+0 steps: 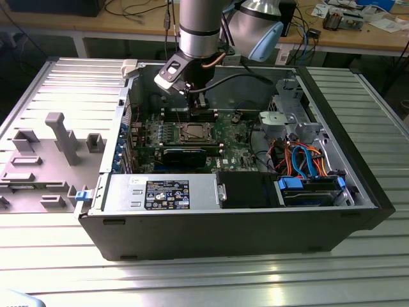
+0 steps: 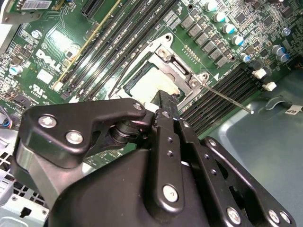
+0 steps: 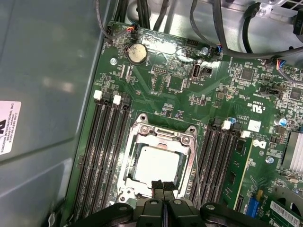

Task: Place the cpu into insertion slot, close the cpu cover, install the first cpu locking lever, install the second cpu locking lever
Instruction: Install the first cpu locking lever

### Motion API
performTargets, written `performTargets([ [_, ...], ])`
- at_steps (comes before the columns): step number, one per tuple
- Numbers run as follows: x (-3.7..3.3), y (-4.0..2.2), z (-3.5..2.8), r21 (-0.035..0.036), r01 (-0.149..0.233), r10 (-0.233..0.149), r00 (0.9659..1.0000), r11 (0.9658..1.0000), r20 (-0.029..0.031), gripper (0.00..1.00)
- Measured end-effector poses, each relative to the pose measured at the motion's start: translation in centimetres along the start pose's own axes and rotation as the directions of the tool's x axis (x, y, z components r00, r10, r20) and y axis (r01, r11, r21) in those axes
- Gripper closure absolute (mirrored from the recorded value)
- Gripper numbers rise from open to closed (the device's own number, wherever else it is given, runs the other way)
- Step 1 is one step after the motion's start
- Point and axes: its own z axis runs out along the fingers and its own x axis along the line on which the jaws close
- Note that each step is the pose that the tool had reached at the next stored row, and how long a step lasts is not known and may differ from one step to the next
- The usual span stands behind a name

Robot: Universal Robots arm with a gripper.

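Silvery metal shows where the cpu [image 3: 154, 163] lies seated in the insertion slot [image 3: 129, 161], with the cpu cover [image 3: 163, 134] apparently folded down around it. One thin wire locking lever [image 2: 227, 97] sticks out free beside the socket, so I judge the lever step to be in hand. It calls for pressing that wire down and tucking it under its catch. The arm [image 1: 199, 25] drops straight down into the open computer case [image 1: 255, 224]. The gripper [image 3: 162, 189], fingers pressed together on nothing, hangs just above the socket's edge.
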Motion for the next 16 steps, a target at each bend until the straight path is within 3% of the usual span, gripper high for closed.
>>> performTargets([
  [16,-0.01,0.00,0.00,-0.0001,0.022,-0.022,0.9997,0.9997,0.0004,0.89],
])
